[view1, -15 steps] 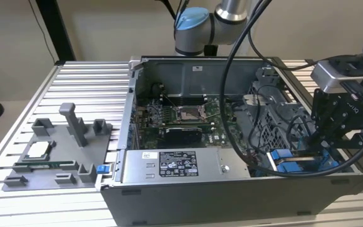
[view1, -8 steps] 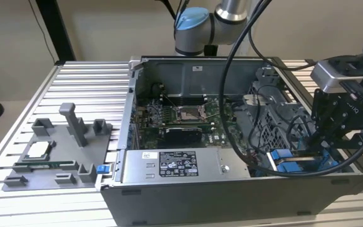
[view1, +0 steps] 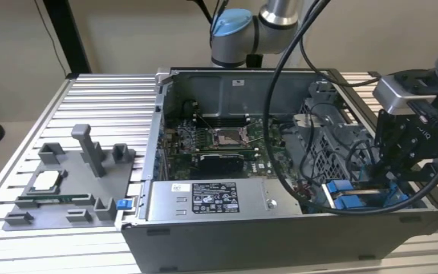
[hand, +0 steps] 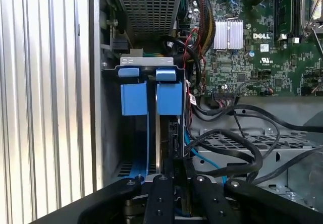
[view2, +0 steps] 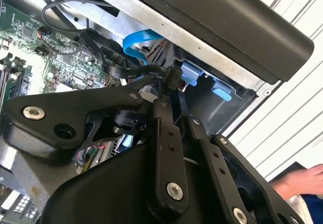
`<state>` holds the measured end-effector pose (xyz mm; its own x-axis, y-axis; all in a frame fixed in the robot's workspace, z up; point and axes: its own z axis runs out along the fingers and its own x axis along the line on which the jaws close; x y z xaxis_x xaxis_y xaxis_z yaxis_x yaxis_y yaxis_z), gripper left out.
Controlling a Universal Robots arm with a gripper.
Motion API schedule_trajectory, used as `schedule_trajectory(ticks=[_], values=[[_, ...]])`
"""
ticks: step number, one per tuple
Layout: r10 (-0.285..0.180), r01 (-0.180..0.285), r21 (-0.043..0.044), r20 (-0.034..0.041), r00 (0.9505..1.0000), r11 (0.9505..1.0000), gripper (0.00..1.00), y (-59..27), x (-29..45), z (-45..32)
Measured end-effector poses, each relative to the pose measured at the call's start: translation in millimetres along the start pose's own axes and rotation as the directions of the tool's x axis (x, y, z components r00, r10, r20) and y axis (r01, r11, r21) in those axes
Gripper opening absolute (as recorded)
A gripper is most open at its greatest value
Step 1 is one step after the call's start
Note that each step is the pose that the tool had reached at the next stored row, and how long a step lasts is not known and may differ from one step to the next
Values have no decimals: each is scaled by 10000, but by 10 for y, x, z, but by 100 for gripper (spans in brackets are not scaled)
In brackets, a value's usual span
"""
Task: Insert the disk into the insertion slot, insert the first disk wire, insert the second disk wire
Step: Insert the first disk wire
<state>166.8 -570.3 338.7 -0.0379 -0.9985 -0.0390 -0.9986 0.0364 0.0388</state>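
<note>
Gripper (hand: 177,176), nearest the lens in the first wrist view, is hanging straight over the slot (hand: 128,168), at the near corner of the case (view1: 264,240) on the exterior view's right. Whether it is clamping anything cannot be told, since its own linkage is covering the tip. In the second wrist view a black wire (view2: 136,72) is ending in a plug (view2: 174,76) just beyond the tip, touching or nearly so, and a blue wire (view2: 137,41) is looping past behind it.

Disk (hand: 169,99), judged by its blue carrier, is already sitting on edge in the slot, directly ahead of the gripper and deeper in the case. Its long axis is running in line with the gripper's approach, so only its edge is facing the tool. Beside it, a second blue tab (hand: 133,99) is standing over a bay that is showing bare perforated metal.

Case contents: a board (view1: 219,142) is lying across the floor, a power-supply box (view1: 203,200) is sitting along the near wall, and loose black cables are crossing the drive cage. Well apart, on the exterior view's left, a grey tray (view1: 59,216) is holding a small silver square part (view1: 48,181) and a green strip (view1: 52,198).
</note>
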Motion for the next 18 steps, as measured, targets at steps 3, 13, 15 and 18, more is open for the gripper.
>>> schedule_trajectory(ticks=[3,13,15,18], values=[[5,-5,2,-10,10000,10000,0,-1,1,25],[12,-12,0,12,10000,10000,100,1,0,-18],[13,-13,0,2,10000,10000,100,5,-4,-109],[14,-14,-1,-1,10000,10000,100,10,-8,-223]])
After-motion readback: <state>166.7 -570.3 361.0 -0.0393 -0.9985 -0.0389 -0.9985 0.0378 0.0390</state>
